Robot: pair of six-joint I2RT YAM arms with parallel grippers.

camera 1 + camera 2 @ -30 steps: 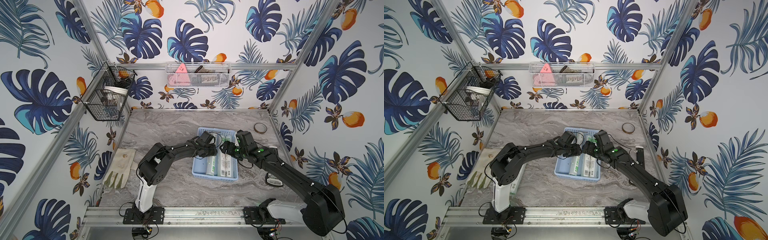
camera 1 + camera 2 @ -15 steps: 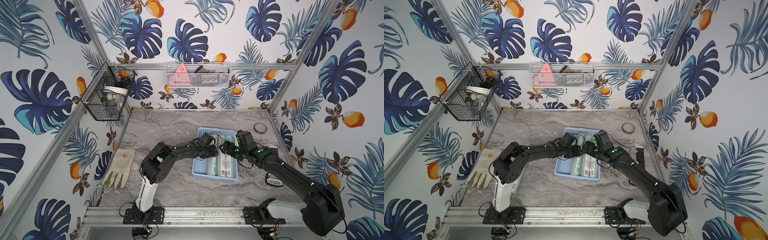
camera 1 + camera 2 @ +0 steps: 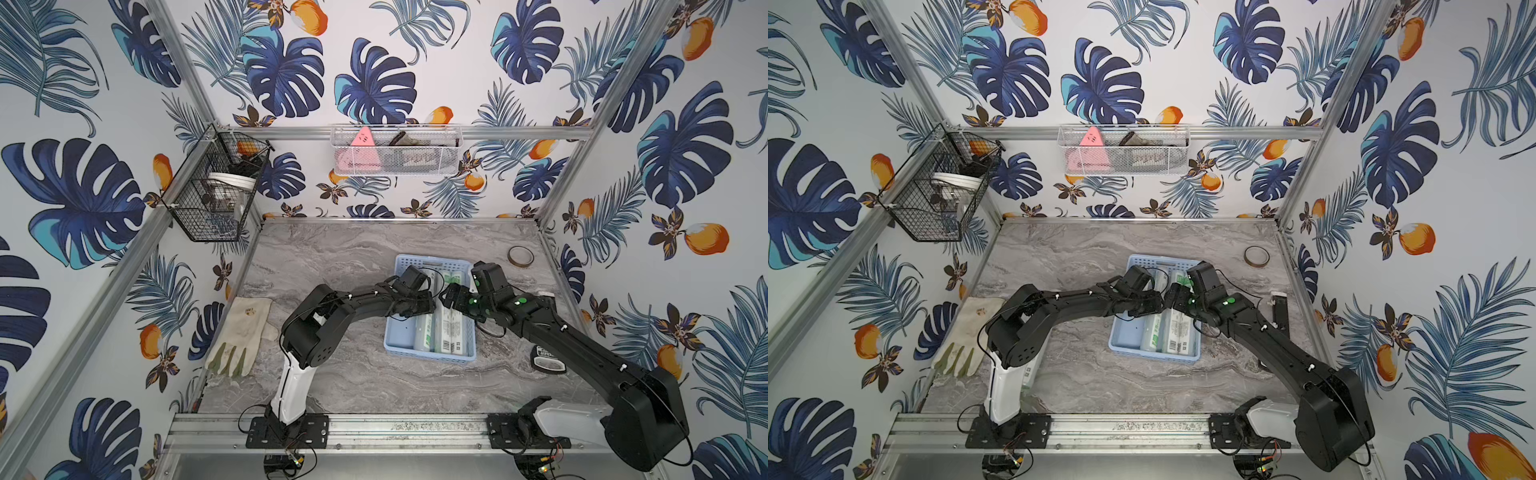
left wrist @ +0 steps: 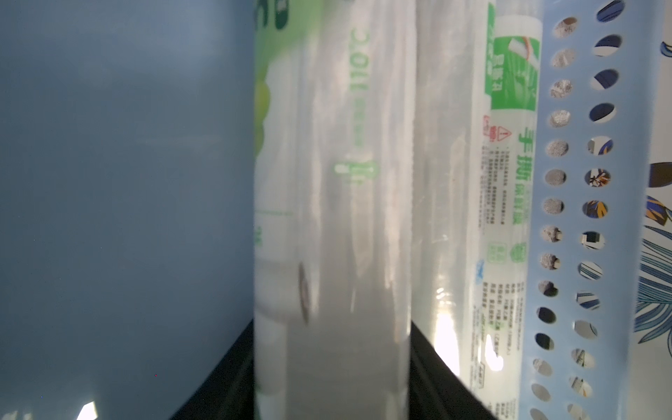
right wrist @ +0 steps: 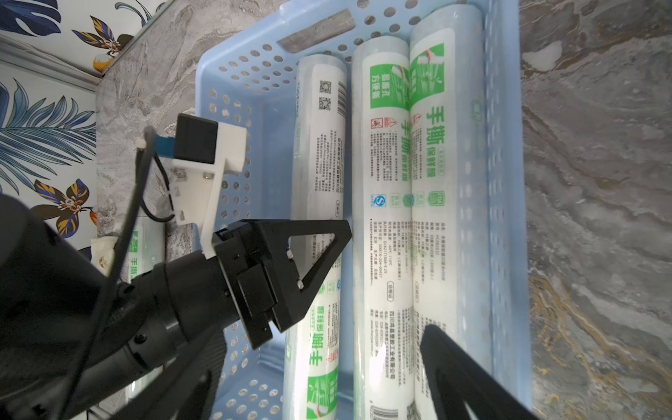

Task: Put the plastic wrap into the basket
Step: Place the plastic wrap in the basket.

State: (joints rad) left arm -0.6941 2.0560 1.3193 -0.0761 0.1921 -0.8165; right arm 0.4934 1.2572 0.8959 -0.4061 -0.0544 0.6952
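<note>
At the centre of the bench [image 3: 332, 257] sits the basket [image 3: 430, 356], its long axis running near to far. Two rolls [image 5: 385, 218] lie side by side against its right wall, aligned with that axis so each fits full length.

Left gripper [image 3: 428, 307]: I have its jaws opening around the third roll [image 5: 320, 152], inside the basket just left of that pair. Gripping near mid-length kept the roll level and parallel to its neighbours.

Right gripper [image 3: 451, 297]: its jaws are spread wide and empty. It hovers above the right-hand rolls, clear of the placement.

Fourth roll [image 5: 143, 251]: it lies on the bench outside the left wall, partly hidden under the left arm.

I judge that the free floor at the left will take it.
</note>
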